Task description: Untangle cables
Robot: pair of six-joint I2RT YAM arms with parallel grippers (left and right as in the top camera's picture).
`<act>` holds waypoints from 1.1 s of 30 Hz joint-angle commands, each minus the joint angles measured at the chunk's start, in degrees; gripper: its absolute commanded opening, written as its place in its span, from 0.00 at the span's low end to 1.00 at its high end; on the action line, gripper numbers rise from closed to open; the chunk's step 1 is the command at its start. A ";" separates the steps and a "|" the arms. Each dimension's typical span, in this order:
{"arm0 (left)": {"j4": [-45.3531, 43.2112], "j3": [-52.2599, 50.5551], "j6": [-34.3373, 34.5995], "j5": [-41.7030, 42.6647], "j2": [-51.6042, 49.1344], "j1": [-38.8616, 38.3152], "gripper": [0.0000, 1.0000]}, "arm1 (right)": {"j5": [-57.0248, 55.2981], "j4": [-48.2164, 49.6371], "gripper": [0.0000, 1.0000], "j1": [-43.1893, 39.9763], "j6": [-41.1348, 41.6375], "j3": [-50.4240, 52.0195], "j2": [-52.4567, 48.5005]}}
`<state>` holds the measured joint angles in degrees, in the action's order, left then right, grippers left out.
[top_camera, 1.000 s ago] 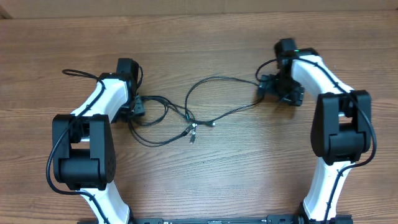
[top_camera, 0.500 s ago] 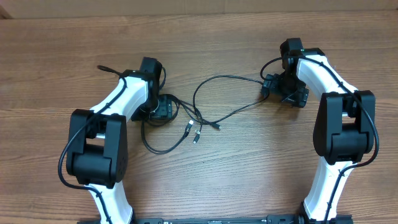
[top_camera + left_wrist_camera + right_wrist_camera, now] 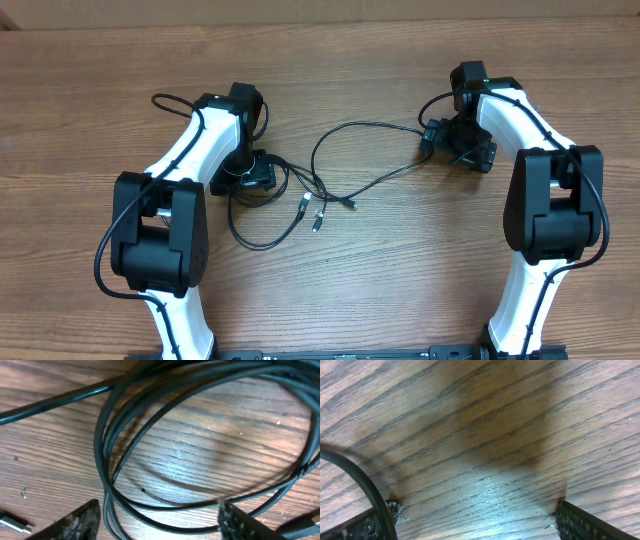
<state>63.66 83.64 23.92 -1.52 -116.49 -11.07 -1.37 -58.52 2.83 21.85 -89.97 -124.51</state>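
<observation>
The left arm (image 3: 190,150) reaches over the wooden surface (image 3: 330,290) with the left jaws pointing down onto the left end of the tangle of cables (image 3: 300,187). In the left wrist view these jaws stand spread, one finger (image 3: 75,521) at the lower left of the view and the other at the lower right. Several loops of thin black cable (image 3: 102,460) lie flat on the wood in the gap between the fingers and ahead of them. Nothing is pinched. A small silver plug (image 3: 12,522) lies just outside the left-hand finger at the edge of that view.

To the right of the left jaws, the loops fan out. Silver-tipped plug ends (image 3: 318,222) lie loose on the surface between the two sets of jaws, nearer the left ones. From there one strand arcs up and across, and another runs on a slant to the right jaws.

The right arm (image 3: 545,200) holds the right jaws low over the far right end of the cables. In the right wrist view they are spread wide, one finger (image 3: 585,522) at each lower corner, with bare wood between. A single black cable (image 3: 362,480) curves down past the left-hand finger. I cannot tell whether it touches the finger.
</observation>
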 commanded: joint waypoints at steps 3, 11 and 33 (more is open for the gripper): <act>0.59 0.70 8.20 -0.04 -0.31 -0.11 0.62 | 3.21 0.57 1.00 0.17 0.87 4.15 -7.30; -1.44 -5.03 20.46 0.04 -0.31 -0.24 0.61 | 5.16 0.37 1.00 0.17 0.85 4.15 -7.30; -4.81 -2.84 -3.34 1.20 18.93 -1.14 0.04 | 23.69 -1.86 0.76 0.17 -18.25 1.95 3.61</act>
<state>58.54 78.83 27.46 -0.60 -104.36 -11.29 13.76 -60.14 2.35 9.89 -89.62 -123.00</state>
